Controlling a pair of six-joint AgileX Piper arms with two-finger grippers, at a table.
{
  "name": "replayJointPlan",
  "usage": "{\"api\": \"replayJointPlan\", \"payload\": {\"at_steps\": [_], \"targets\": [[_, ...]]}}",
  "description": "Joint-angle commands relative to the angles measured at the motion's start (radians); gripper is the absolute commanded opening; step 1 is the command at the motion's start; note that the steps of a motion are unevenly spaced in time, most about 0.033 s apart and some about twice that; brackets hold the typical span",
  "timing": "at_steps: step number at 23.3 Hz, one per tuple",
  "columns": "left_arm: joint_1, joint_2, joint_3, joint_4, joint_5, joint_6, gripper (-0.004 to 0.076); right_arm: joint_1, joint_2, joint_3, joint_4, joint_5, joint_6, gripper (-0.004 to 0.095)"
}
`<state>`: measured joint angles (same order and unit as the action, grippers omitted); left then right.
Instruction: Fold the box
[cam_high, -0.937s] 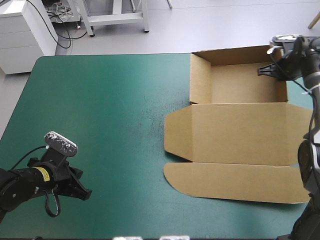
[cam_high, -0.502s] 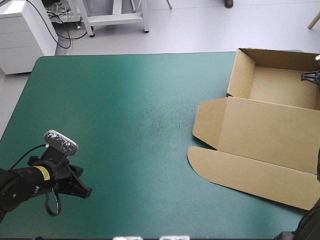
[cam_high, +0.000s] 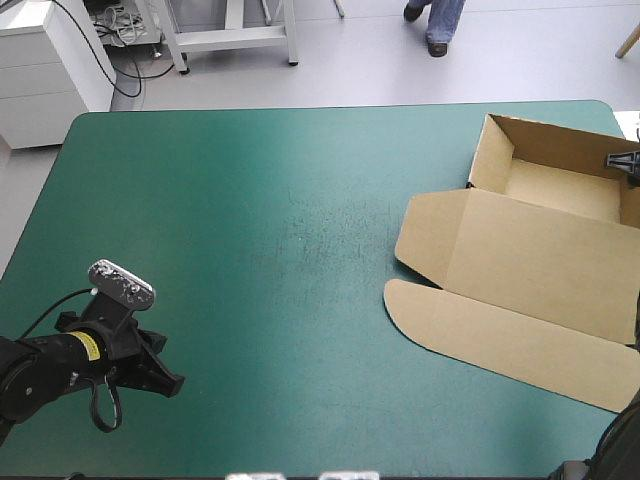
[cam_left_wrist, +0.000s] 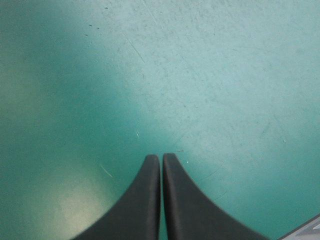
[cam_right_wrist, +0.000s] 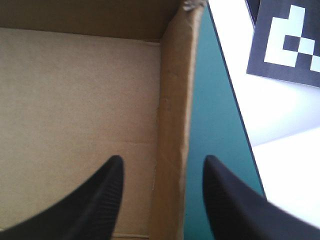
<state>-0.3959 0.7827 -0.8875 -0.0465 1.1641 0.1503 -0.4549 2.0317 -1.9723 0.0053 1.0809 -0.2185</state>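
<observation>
The box (cam_high: 520, 270) has swung toward my right end effector (cam_right_wrist: 162, 160), spread astride its side wall (cam_right_wrist: 172, 125): repositioning, I judge, no new fold. Left end effector (cam_left_wrist: 161, 157) pressed together.

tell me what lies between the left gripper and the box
Only bare teal-green cover lies between the left gripper and the box; the high view shows that whole stretch.

Matte black throughout. Wears a yellow label band (cam_high: 90, 347) on the left arm (cam_high: 45, 372), lower left of the high view. Ends in ribbed tapering fingers at left gripper (cam_left_wrist: 161, 156) and right gripper (cam_right_wrist: 162, 160).
</observation>
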Motion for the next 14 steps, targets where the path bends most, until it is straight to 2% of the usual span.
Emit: {"api": "replayJointPlan", "payload": {"at_steps": [1,6,10,14], "targets": [[-0.001,-0.005,-0.025,-0.002,-0.040,-0.011,-0.0008,-0.008,-0.069,-0.051,0.007,0.005,-0.010,0.0698],[-0.001,-0.005,-0.025,-0.002,-0.040,-0.023,-0.0008,-0.008,-0.099,-0.103,0.047,0.084,-0.010,0.0657],[-0.001,-0.005,-0.025,-0.002,-0.042,-0.023,-0.0008,-0.005,-0.184,-0.123,0.186,0.088,-0.047,0.0435],[-0.001,-0.005,-0.025,-0.002,-0.044,-0.023,-0.0008,0.021,-0.250,-0.123,0.290,0.088,-0.064,0.0076]]}}
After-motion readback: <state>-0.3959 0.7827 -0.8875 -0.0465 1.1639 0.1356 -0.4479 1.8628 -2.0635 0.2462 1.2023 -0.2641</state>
